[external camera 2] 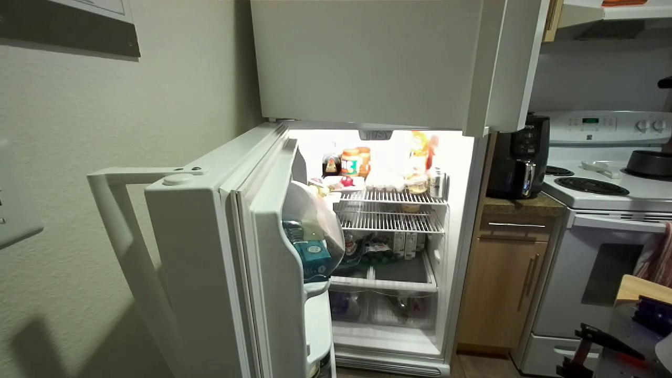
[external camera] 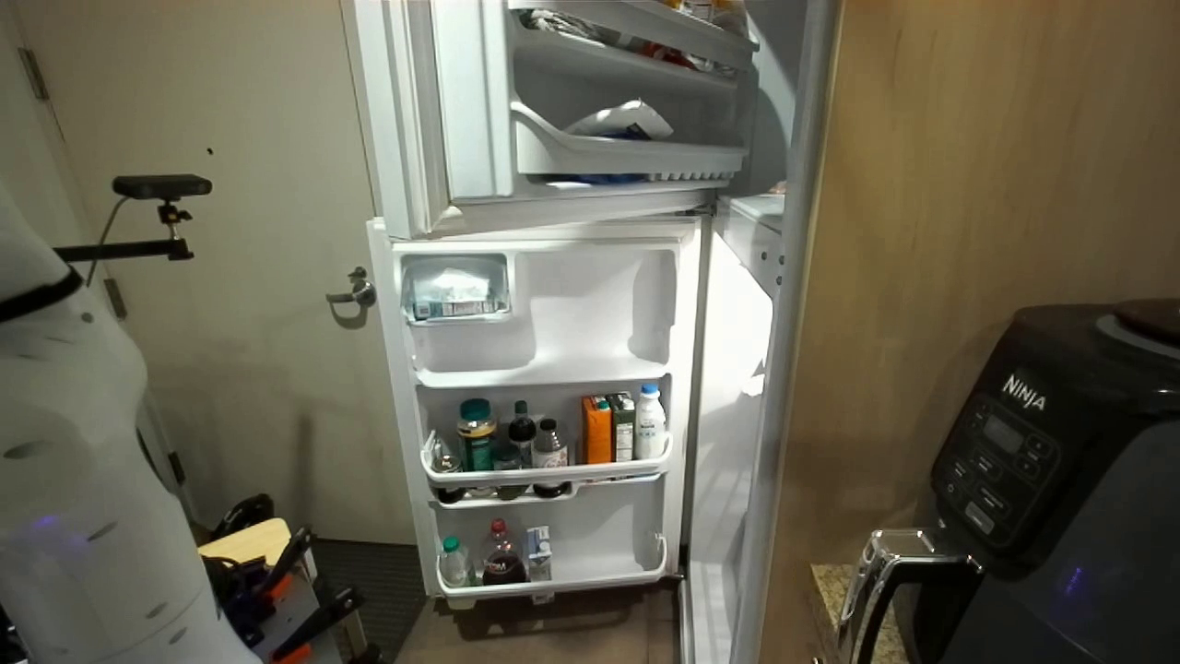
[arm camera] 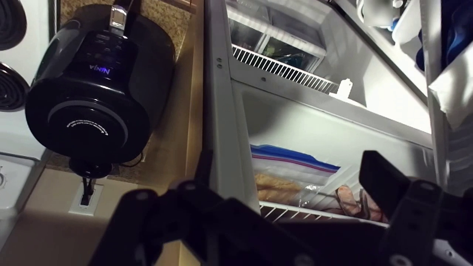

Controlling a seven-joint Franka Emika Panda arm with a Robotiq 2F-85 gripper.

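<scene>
In the wrist view my gripper stands open, its dark fingers wide apart with nothing between them. Beyond the gap is the inside of the freezer compartment. A clear zip bag with a blue top strip and tan contents lies there, beside a white wire rack. Pinkish wrapped pieces show close to the right finger, partly hidden by it; whether they touch cannot be told. Part of the white arm appears in an exterior view; the gripper is outside both exterior views.
The freezer door and lower fridge door both stand open, the latter with bottles and cartons on its shelves. A black Ninja air fryer stands beside the fridge. The stove is beyond it. Lit wire shelves hold food.
</scene>
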